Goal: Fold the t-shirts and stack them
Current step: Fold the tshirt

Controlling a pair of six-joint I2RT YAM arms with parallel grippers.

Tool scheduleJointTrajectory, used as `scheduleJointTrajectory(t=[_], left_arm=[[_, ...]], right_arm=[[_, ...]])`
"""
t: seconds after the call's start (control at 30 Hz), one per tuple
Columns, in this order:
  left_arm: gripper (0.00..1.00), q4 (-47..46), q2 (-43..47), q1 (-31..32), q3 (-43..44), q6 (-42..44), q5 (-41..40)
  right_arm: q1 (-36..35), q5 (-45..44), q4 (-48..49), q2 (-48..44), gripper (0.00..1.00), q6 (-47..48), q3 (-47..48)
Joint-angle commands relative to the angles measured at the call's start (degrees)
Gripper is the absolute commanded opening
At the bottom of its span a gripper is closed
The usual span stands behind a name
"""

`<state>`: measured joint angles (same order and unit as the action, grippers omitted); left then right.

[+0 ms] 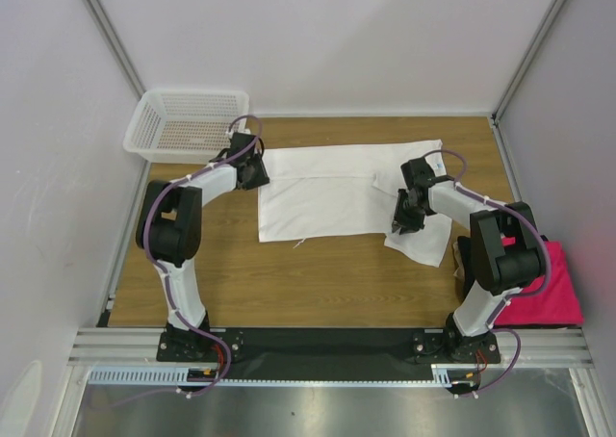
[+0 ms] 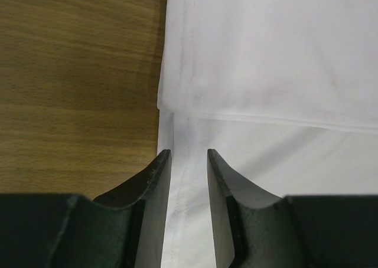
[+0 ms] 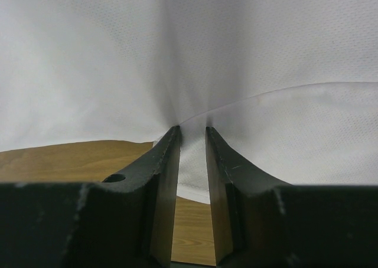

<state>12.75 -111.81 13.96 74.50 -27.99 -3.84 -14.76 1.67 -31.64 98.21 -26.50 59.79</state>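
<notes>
Pale grey-lilac walls [image 1: 337, 33] closing my workcell on three sides, aluminium frame posts [image 1: 104, 23] in the corners, wood-grain table [image 1: 289, 283], white mesh basket [image 1: 144, 134] at its far left corner, brushed metal sheet [image 1: 318, 408] nearest my camera, soft even light

Plain white t-shirt [image 1: 327, 192] there, spread over the tabletop [image 1: 318, 283], which is warm brown wood grain. A magenta-pink shirt [image 1: 563, 288] glows at the right edge. Far left corner: white mesh basket [image 1: 183, 124], all latticed.
</notes>
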Motion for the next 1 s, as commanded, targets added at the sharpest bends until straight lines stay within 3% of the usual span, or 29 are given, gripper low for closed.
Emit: scheduleJointTrajectory(t=[0.0,0.47,0.97], left_arm=[[0.36,-2.0,-1.1,-0.4,0.9,-0.2,-1.4],[0.32,-2.1,-3.6,-0.5,2.6,0.1,-2.1],[0.13,-1.2,-2.9,-1.4,2.1,-1.1,-4.6]], right_arm=[[0.3,-1.3,0.7,-2.1,0.30,0.0,-0.4],[0.4,-1.6,0.1,-2.7,0.29,-0.4,-1.2],[0.4,-3.2,-0.4,-3.1,0.27,-0.8,-2.6]])
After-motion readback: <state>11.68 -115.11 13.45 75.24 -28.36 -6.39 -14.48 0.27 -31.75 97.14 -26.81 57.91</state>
